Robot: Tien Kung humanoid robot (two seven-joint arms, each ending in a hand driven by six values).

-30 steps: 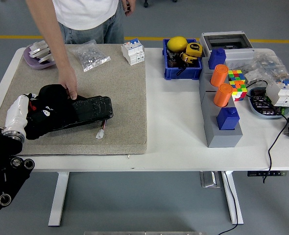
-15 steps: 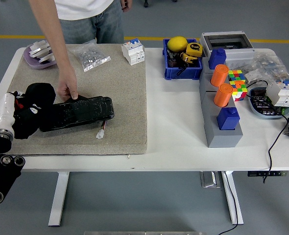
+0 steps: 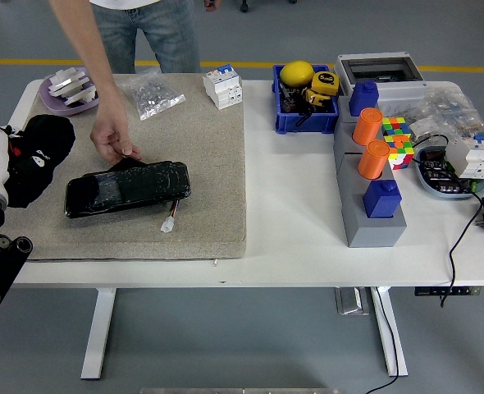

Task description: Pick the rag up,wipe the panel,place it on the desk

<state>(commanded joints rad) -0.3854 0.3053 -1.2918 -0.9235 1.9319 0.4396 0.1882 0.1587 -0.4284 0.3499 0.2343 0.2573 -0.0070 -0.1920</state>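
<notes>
The panel [image 3: 128, 188] lies lengthwise left to right on the mat [image 3: 201, 164], steadied by a person's hand [image 3: 113, 138]. The rag [image 3: 37, 156] is gripped in the left hand's [image 3: 16, 168] fingers at the counter's [image 3: 291, 230] left edge.

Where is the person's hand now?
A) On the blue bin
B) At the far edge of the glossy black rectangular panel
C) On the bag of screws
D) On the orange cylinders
B: the person's hand touches the far edge of the glossy black rectangular panel.

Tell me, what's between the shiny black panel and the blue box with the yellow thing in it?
In the head view, only bare stretches lie between the glossy black panel and the blue plastic bin: first the beige felt mat, then white tabletop.
</notes>
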